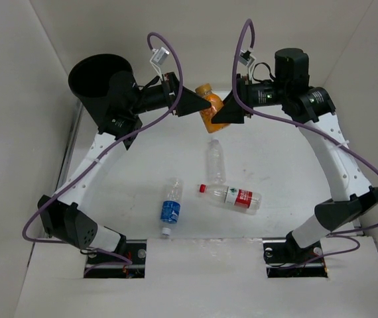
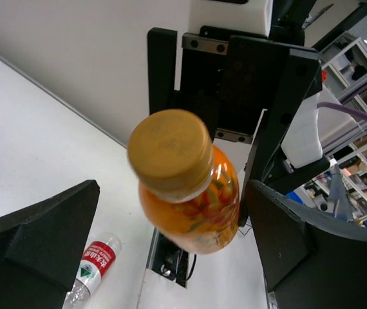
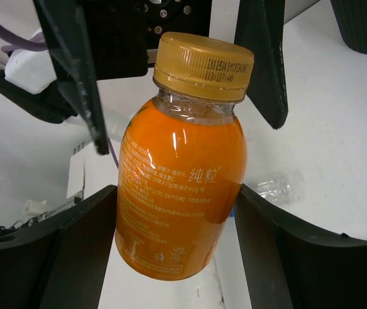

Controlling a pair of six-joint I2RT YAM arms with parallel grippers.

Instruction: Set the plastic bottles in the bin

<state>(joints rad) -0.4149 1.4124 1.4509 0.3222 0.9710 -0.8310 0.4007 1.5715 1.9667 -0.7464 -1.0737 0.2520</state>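
My right pincer is clamped on the orange bottle, holding it in the air over the surface, while my left pincer stands spread wide either side of its cap. The bin sits far left, just behind my left wrist. The clear bottle, red-label bottle and blue-label bottle lie nearer me.

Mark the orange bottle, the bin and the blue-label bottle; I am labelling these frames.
orange bottle (image 3: 180, 187): right wrist view, on its orange body.
bin (image 1: 86, 99): top external view, on its outer wall.
blue-label bottle (image 1: 170, 211): top external view, on its blue label.
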